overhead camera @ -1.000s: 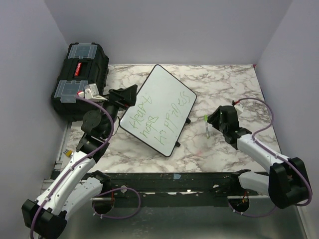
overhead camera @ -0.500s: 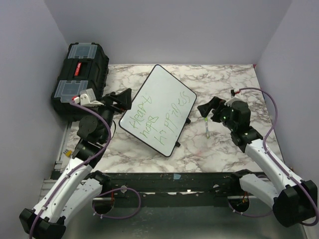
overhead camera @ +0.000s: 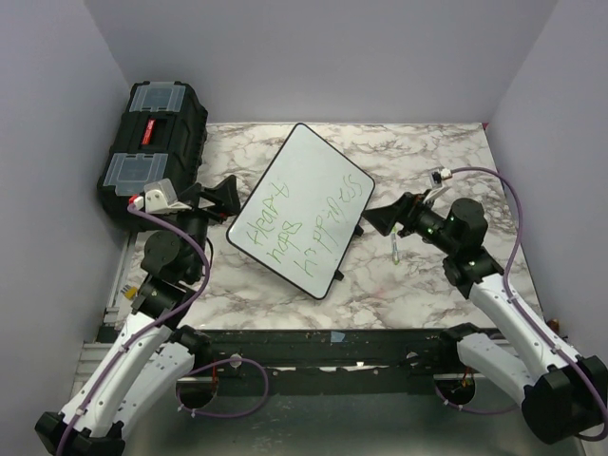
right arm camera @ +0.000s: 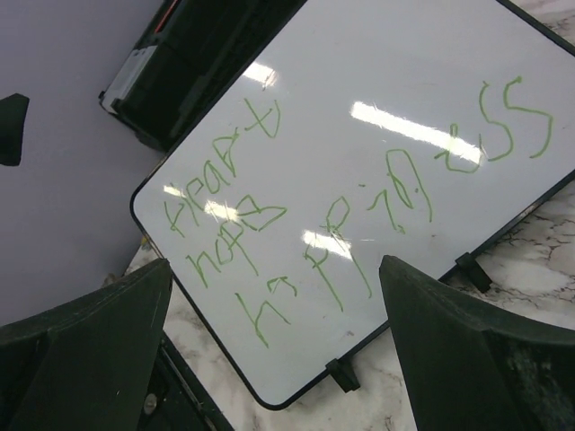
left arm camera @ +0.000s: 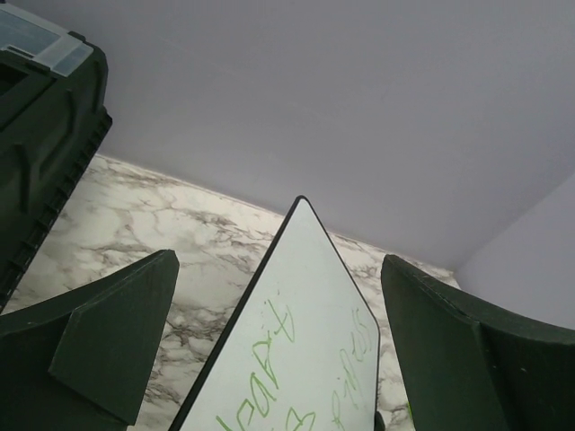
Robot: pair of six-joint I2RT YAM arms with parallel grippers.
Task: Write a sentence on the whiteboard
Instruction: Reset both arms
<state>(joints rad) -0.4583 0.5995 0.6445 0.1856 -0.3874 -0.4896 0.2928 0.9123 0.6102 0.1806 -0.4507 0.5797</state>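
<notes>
The whiteboard (overhead camera: 309,161) sits on the marble desk (overhead camera: 427,152) bearing the green sentence (overhead camera: 302,223); left pincer (overhead camera: 224,196) and right pincer (overhead camera: 384,219) flank it, both apart, empty

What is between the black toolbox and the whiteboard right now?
Only the left hand, jaws open and holding nothing, above the marble tabletop, lies between the toolbox and the whiteboard. The top view shows it.

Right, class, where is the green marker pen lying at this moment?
In the top view, the green marker pen lies on the marble table, just right of the whiteboard and close by the open right gripper.
</notes>
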